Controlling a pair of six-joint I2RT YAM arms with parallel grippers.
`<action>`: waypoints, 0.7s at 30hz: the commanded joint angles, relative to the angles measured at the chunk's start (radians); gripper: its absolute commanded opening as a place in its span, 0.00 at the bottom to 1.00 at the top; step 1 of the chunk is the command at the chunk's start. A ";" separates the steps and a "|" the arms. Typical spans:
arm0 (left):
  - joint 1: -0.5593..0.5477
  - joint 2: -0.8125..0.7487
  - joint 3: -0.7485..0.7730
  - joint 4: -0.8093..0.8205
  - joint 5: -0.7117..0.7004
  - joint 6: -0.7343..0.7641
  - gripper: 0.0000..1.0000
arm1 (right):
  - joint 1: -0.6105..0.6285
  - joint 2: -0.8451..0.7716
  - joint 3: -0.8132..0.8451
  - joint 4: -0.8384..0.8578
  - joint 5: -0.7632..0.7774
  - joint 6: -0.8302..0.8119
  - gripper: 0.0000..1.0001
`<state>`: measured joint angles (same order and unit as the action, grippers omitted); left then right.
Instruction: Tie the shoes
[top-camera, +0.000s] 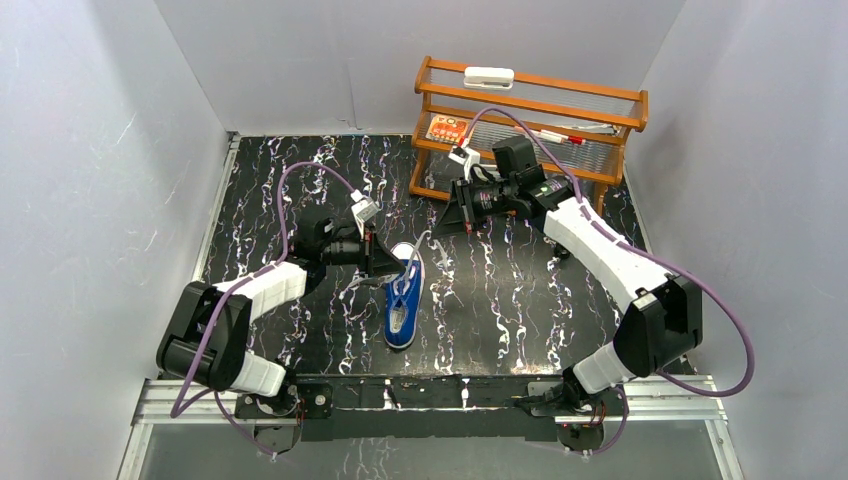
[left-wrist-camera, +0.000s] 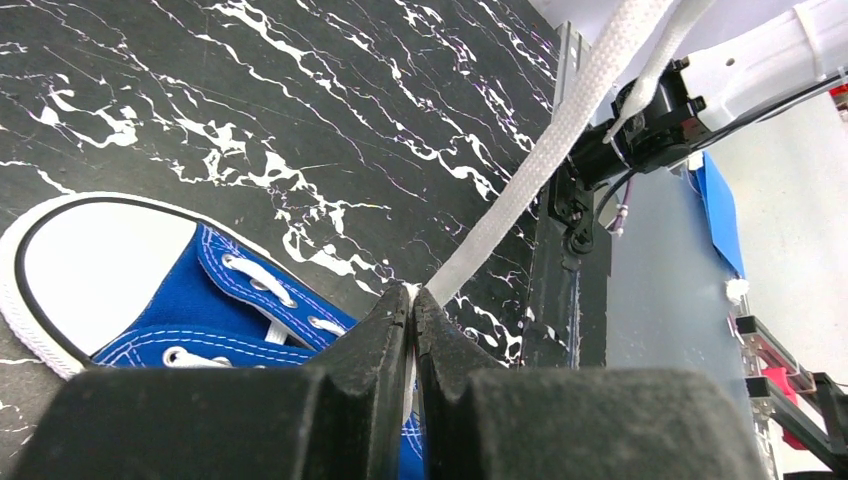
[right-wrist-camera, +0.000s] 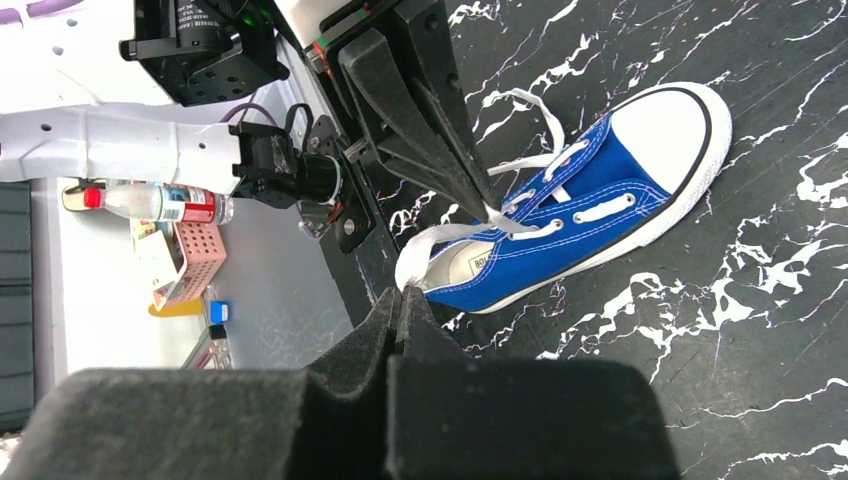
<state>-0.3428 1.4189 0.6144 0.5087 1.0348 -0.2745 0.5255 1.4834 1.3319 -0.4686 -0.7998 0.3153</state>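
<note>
Clearly, the tying is only at its beginning. The blue sneaker (top-camera: 401, 312) lies on its sole on the black marbled table (top-camera: 520, 290), between the two arms, with the white toe cap away from the arm bases. The left gripper (left-wrist-camera: 412, 300) has its fingers pressed together on a white lace (left-wrist-camera: 560, 130), just above the shoe opening. The right gripper (right-wrist-camera: 400, 297) is closed too. It seems to pinch the far end of this same lace, which runs between the two grippers. The other lace (right-wrist-camera: 548, 120) lies loose in a curve beside the eyelets. I see no crossing, no loop and no knot yet. I judge that the crossing, the loops and the tightening are all left to do.
</note>
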 joint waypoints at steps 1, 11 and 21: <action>-0.001 0.002 0.005 0.034 0.071 0.011 0.06 | -0.010 0.020 0.051 0.007 0.015 0.012 0.00; -0.001 -0.005 -0.012 0.015 0.049 0.045 0.18 | -0.017 0.021 0.052 0.004 0.028 0.015 0.00; -0.002 0.001 -0.021 0.046 0.032 0.030 0.37 | -0.018 0.027 0.057 0.022 0.018 0.033 0.00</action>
<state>-0.3428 1.4322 0.5949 0.5152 1.0569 -0.2584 0.5125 1.5188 1.3357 -0.4725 -0.7612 0.3378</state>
